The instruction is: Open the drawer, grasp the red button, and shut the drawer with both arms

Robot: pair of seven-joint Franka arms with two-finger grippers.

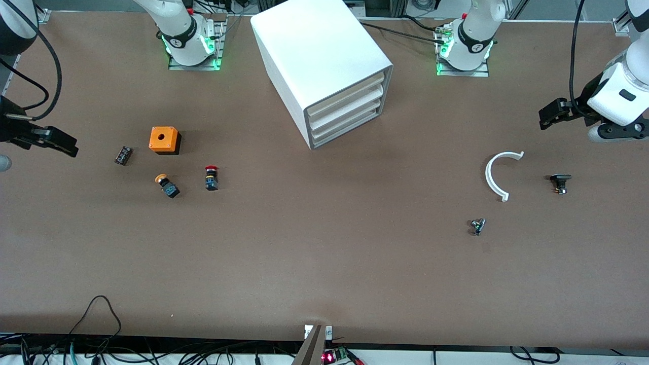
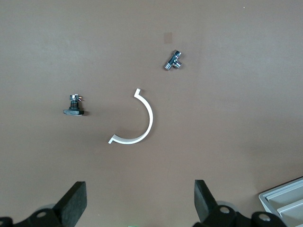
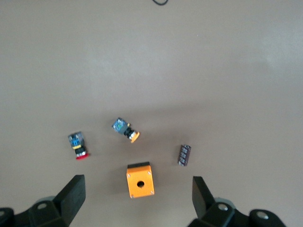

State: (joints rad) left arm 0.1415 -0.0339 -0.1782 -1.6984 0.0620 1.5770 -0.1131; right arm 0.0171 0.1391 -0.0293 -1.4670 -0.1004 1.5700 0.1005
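Note:
The red-capped button (image 1: pixel 211 178) lies on its side on the table toward the right arm's end, also in the right wrist view (image 3: pixel 77 145). The white drawer cabinet (image 1: pixel 324 66) stands at mid-table near the bases, with all its drawers (image 1: pixel 350 109) shut. My right gripper (image 1: pixel 71 149) is open and empty in the air at the right arm's end of the table; in its wrist view (image 3: pixel 138 183) it hangs over the orange box. My left gripper (image 1: pixel 543 119) is open and empty at the left arm's end; its wrist view (image 2: pixel 140 189) shows bare table between the fingers.
Near the button lie an orange-capped button (image 1: pixel 167 185), an orange box with a hole (image 1: pixel 164 140) and a dark cylinder (image 1: pixel 123 155). Toward the left arm's end lie a white half-ring (image 1: pixel 499 175), a small black part (image 1: pixel 560 181) and a metal fitting (image 1: pixel 477 226).

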